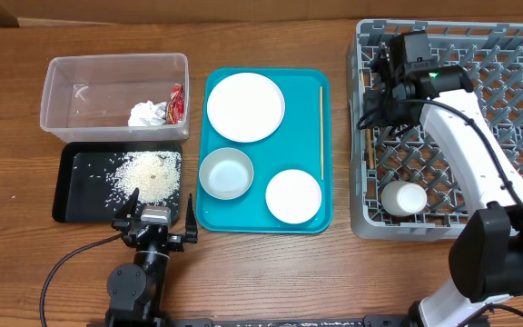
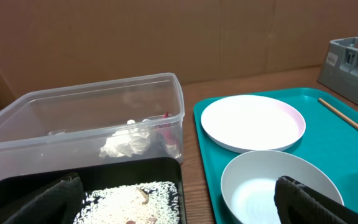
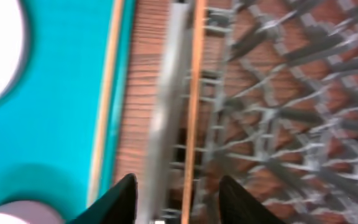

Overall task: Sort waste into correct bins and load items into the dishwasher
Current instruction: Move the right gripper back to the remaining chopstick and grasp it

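One chopstick (image 3: 194,93) sits at the dish rack (image 3: 291,124) wall between my spread right fingers (image 3: 120,205); lift straight clear, then pinch the second chopstick (image 3: 107,93) mid-length off the teal tray (image 3: 55,124).

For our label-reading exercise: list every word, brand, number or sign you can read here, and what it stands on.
No text can be read in any view.
The red-and-white wrapper in the clear tub may carry print, but it is too small and crumpled to make out.
The plate, teal tray and dish rack show no markings.
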Available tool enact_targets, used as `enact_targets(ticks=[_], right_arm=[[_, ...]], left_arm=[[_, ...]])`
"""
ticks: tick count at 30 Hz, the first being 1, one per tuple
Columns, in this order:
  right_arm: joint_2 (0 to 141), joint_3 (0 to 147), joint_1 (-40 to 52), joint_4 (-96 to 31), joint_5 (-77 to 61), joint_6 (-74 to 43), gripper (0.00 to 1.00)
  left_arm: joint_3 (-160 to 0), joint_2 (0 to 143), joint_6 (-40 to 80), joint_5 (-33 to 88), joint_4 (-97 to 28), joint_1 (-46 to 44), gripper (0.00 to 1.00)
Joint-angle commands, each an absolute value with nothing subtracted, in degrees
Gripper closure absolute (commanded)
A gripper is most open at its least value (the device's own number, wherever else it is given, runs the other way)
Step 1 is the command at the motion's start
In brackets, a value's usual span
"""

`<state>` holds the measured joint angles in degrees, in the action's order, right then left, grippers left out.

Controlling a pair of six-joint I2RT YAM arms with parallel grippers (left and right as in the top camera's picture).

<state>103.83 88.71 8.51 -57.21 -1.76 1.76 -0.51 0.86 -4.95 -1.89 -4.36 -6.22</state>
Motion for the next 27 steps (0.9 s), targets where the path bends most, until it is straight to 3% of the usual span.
enact_targets(ticks=[1,5,11,14,21,27], right_arm=[[102.35,89.76,11.11,-56.66,-14.70,-0.01,0.44],[101.84,89.73,19.51,-54.48,-16.32,-0.56,0.44],[107.50,89.56,30.89,-53.56,9.34,-12.64,0.45],[114.32,89.56,30.30,-51.94,15.66,-16.84,0.49],[121.58,89.56,26.04,-47.70,14.26,-16.73,0.52],[123.37,89.56,26.02,-46.98,8.64,-16.82,0.67]], left_arm=[[-0.27,0.64,-6.02,-1.45,-4.27,-5.80,0.00],[-0.27,0.64,-6.02,-1.45,-4.27,-5.80,0.00],[-0.27,0.64,-6.02,-1.45,-4.27,-5.80,0.00],[-0.27,0.64,-6.02,-1.45,-4.27,-5.80,0.00],[-0.27,0.64,-6.02,-1.45,-4.27,-5.80,0.00],[-0.27,0.64,-6.02,-1.45,-4.27,-5.80,0.00]])
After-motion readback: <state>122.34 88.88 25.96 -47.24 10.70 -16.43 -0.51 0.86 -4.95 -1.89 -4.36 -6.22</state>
